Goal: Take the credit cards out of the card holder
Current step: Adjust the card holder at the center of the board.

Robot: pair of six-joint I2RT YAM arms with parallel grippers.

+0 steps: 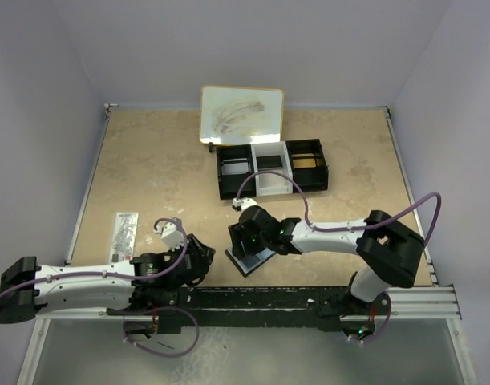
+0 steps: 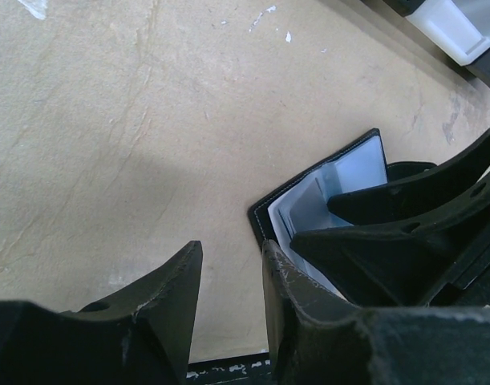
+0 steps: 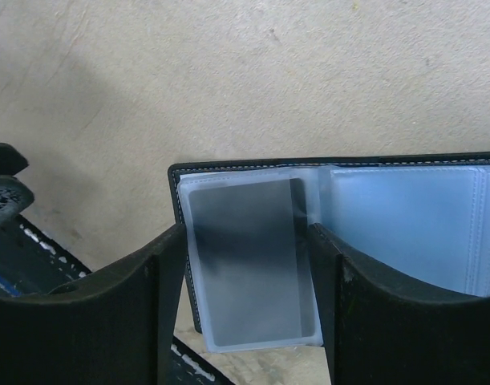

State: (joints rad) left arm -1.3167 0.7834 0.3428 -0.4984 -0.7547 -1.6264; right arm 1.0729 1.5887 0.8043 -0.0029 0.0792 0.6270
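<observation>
Nearest us in the overhead view, the left pincer [image 1: 206,258] and the right pincer [image 1: 243,247] hang close together over the near part of the bench [image 1: 148,168]. The card holder [image 1: 249,265] lies open just under the right one. Farther back stand the three-compartment tray [image 1: 220,172] and a pale board [image 1: 242,115], and a printed strip [image 1: 124,235] lies off to the left, too small for us to name. We see no card lying loose beside the holder. From the left wrist, the left pincer [image 2: 228,261] shows its jaws apart with only bare bench between them. The card holder [image 2: 341,172] sits just beside it, shiny inside turned up, with the right pincer's fingers [image 2: 405,192] over it. From the right wrist, the right pincer [image 3: 243,249] stands with one jaw on each side of a clear sleeve [image 3: 228,180] that holds a dark grey card [image 3: 249,257]. The jaws lie close against the sleeve's edges, but we cannot tell whether they are clamped on it or merely flank it. We judge the opening of the holder done and the real work left. That card sits fully in its sleeve, and whether the grey-blue pockets [image 3: 405,224] beside it hold more we cannot see.
</observation>
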